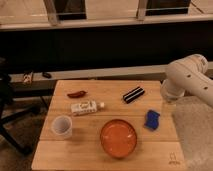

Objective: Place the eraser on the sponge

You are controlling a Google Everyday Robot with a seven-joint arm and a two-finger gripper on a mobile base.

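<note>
Between eraser [133,94] and sponge [152,119] the surface [112,90] is left bare. The sponge is crowded by the bowl [118,138] at left and the arm [187,80] at far right. The hand is in view.

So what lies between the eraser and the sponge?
Nothing: the camera view shows bare table between the eraser and the sponge. The gripper is in sight with the arm at the table's right edge.

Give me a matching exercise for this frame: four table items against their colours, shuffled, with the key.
1 eraser
2 sponge
3 bowl
4 cup

a orange
b white
c black with white stripes
d blue

Pairs: 1-c, 2-d, 3-a, 4-b.

The gripper is in view with the arm, at the right edge.
</note>
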